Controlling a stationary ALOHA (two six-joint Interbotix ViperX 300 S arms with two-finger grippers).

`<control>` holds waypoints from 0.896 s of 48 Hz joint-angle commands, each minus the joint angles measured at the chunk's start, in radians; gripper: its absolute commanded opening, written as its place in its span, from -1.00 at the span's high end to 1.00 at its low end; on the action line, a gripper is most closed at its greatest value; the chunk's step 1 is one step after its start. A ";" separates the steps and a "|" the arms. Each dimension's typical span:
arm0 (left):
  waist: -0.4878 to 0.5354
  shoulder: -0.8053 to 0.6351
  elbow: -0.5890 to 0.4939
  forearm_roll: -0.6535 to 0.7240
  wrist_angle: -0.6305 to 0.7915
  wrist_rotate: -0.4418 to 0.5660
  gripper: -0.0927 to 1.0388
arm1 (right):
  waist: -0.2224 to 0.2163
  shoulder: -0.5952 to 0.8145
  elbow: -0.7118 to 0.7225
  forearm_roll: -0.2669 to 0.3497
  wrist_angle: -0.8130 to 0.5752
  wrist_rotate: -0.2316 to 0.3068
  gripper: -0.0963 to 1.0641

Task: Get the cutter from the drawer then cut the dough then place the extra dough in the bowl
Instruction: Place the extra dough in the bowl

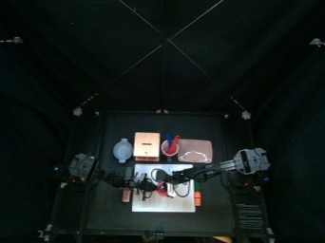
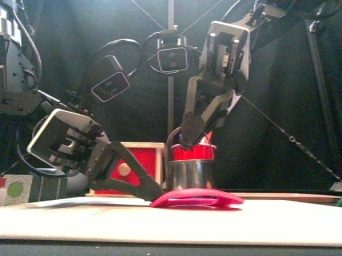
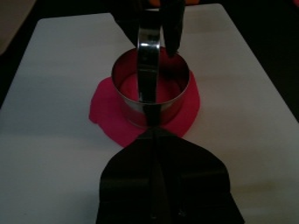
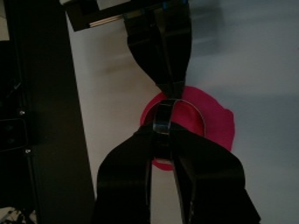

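Cutter [image 3: 152, 109] sits on the pink dough [image 3: 105, 105] on my white board [image 3: 47, 79], its flat metal handle straight up and pinched by my right gripper [image 4: 167, 101] (closed tight, I think), while my left gripper [image 3: 158, 138], closed too, touches its near wall.

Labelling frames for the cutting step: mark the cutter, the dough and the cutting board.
cutter [image 3: 131, 103], left wrist view, its near metal wall.
dough [image 3: 103, 109], left wrist view, part outside the cutter.
cutting board [image 3: 52, 79], left wrist view, bare white surface.

Pretty dark booth, light's from above
Curtain [image 1: 76, 57] just eats the light; board [image 3: 47, 87] glows near-white, cutter [image 3: 163, 107] wall's got glare streaks.
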 commanded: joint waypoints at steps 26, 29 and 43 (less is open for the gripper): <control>0.000 -0.009 -0.008 -0.006 0.026 0.000 0.01 | -0.044 -0.112 -0.002 0.000 0.020 -0.003 -0.06; 0.002 -0.009 -0.008 -0.005 0.026 0.000 0.01 | -0.048 -0.118 0.003 0.000 0.021 -0.003 -0.06; 0.002 -0.023 -0.006 -0.008 0.035 0.000 0.02 | -0.055 -0.183 0.069 0.000 0.046 -0.003 -0.06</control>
